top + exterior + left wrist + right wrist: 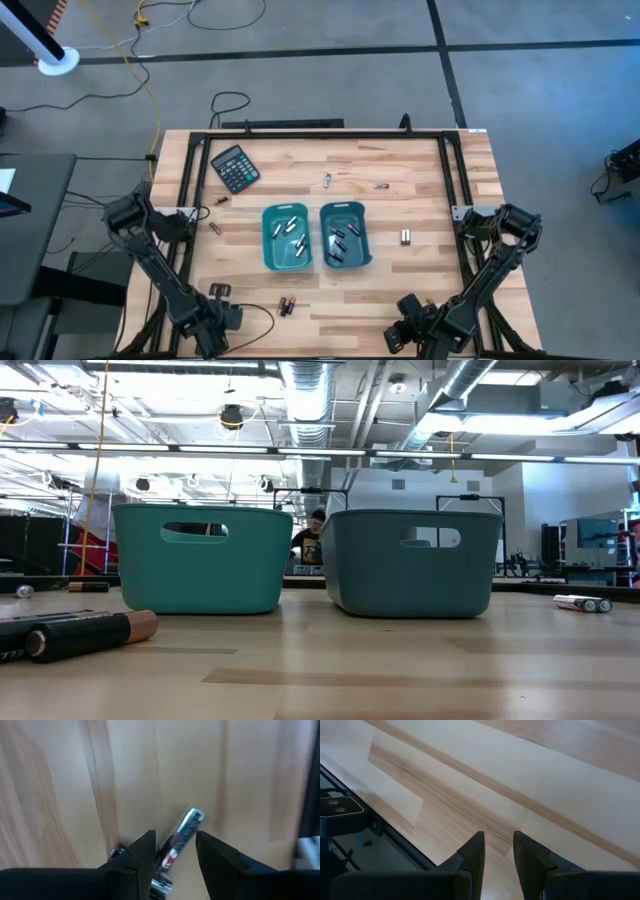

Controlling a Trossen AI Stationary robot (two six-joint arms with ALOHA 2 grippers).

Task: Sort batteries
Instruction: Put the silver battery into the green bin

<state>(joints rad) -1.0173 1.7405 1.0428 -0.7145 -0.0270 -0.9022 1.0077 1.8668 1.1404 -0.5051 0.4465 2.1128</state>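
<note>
two teal plastic bins stand side by side at the middle of the pale wooden plank table (400, 290). the left teal bin (286, 237) holds a few tiny cylindrical cells that look silvery-grey; the right teal bin (345, 235) holds several that look darker. loose batteries lie scattered on the wood: one silvery cell (327, 180) and one dark cell (380, 185) beyond the bins, a silvery pair (406, 237) well to the right of the right bin, a small cell (214, 228) left of the left bin, and a dark pair with copper ends (287, 305) near the front edge. in the low view that dark battery with its copper-orange cap (85, 633) lies on its side in front of the left bin, and the silvery pair shows at far right (583, 603). a black calculator (235, 167) sits at the far left corner.

the left gripper (175, 851) hangs low at the front left, its fingers partly apart and straddling a silver-and-black cell with red print (182, 835); whether they touch it cannot be told. the right gripper (498, 851) waits at the front right over bare wood, fingers narrowly parted, holding nothing.
</note>
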